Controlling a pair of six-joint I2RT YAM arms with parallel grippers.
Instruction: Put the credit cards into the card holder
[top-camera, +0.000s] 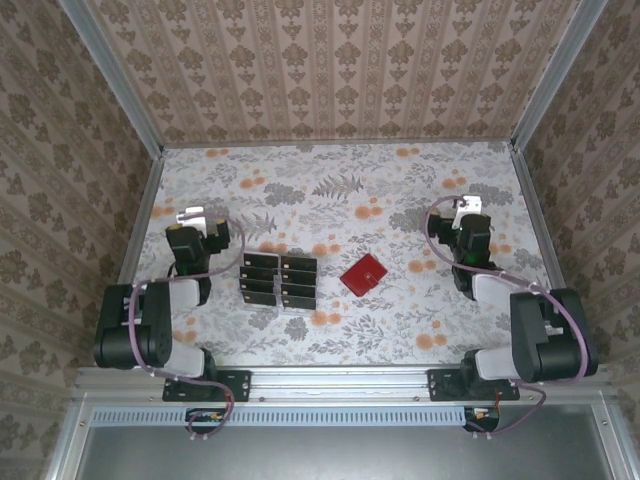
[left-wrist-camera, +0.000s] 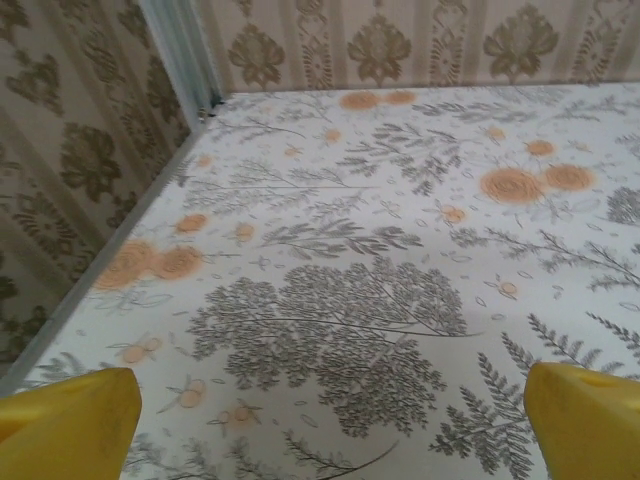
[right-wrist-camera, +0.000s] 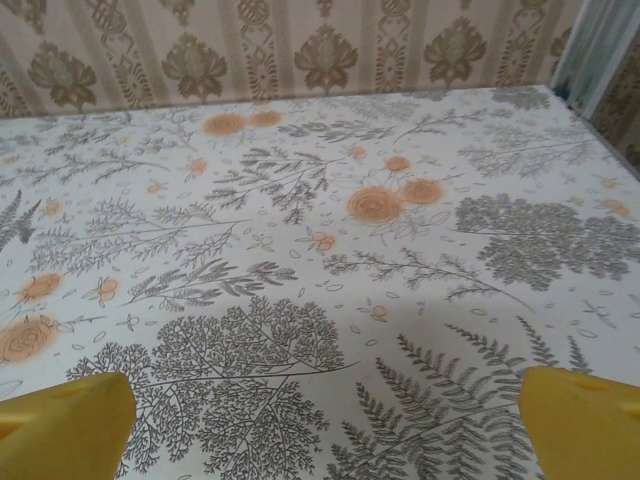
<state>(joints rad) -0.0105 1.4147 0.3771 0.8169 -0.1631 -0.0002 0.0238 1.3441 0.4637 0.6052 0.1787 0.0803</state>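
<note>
Tabletop (top-camera: 340, 190) cloth carries a flat print of grey ferns and orange blossoms. It is boxed in by damask-striped wallpaper and pale metal corner posts.

From overhead, the two black, blocky arms sit folded at the near corners. The left gripper (top-camera: 200, 215) and right gripper (top-camera: 465, 207) point toward the far wall, well apart from each other.

Between them lie the credit cards (top-camera: 278, 280), thin black rectangles with small pale marks, packed in two columns of four. Each card's long side runs left to right, and the block's long axis runs the same way, slightly skewed.

Just right of them, not touching, lies the card holder (top-camera: 364, 275). It is red, smooth, roughly square and folded shut, turned diamond-wise with one corner toward the far wall.

The wrist views give the cloth's fine leaf detail up close. Each frames it with blunt yellow fingers (left-wrist-camera: 70, 425) (right-wrist-camera: 580, 420) at opposite bottom corners, so both jaws are spread wide, holding nothing, over bare cloth.
</note>
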